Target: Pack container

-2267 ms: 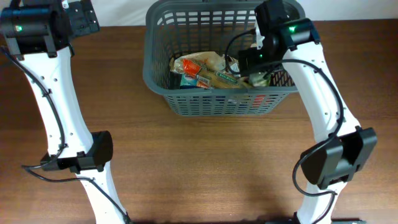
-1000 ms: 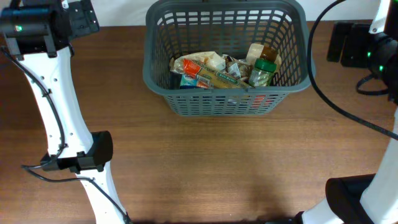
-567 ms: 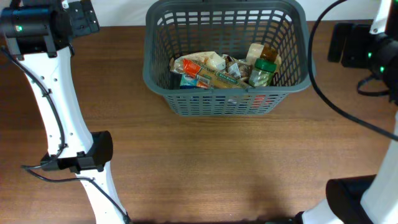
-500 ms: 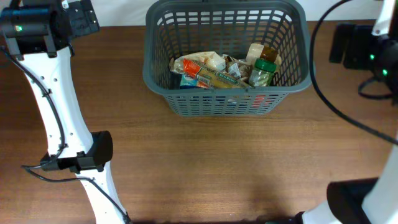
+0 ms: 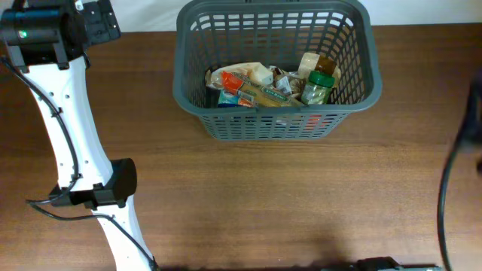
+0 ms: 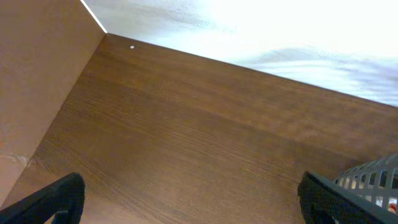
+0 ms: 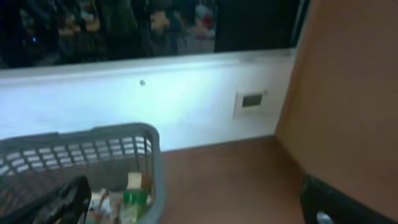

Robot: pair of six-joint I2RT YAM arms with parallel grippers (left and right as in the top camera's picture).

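Observation:
The container (image 5: pixel 197 105), a dark grey lattice basket, stands at the back middle of the table. Inside it lie several grocery packets (image 5: pixel 242 85) and a green-capped bottle (image 5: pixel 317 86) at the right end. My left gripper (image 6: pixel 193 202) hovers open over bare wood near the table's back left corner, nothing between its fingers; the basket's corner (image 6: pixel 373 177) shows at its right. My right gripper (image 7: pixel 196 208) is open and empty to the right of the basket (image 7: pixel 152 155), with the bottle (image 7: pixel 132 202) visible inside. In the overhead view the right gripper is out of frame.
The left arm (image 5: pixel 71 135) runs along the table's left side from its base (image 5: pixel 105 188). A blurred dark cable (image 5: pixel 452 165) of the right arm crosses the right edge. A white wall (image 7: pixel 186 106) backs the table and a brown panel (image 7: pixel 348 93) stands at the right.
The right arm, over the basket earlier, has swung out past the right edge of the overhead view. The green-capped bottle rests in the basket. The left arm has not moved.

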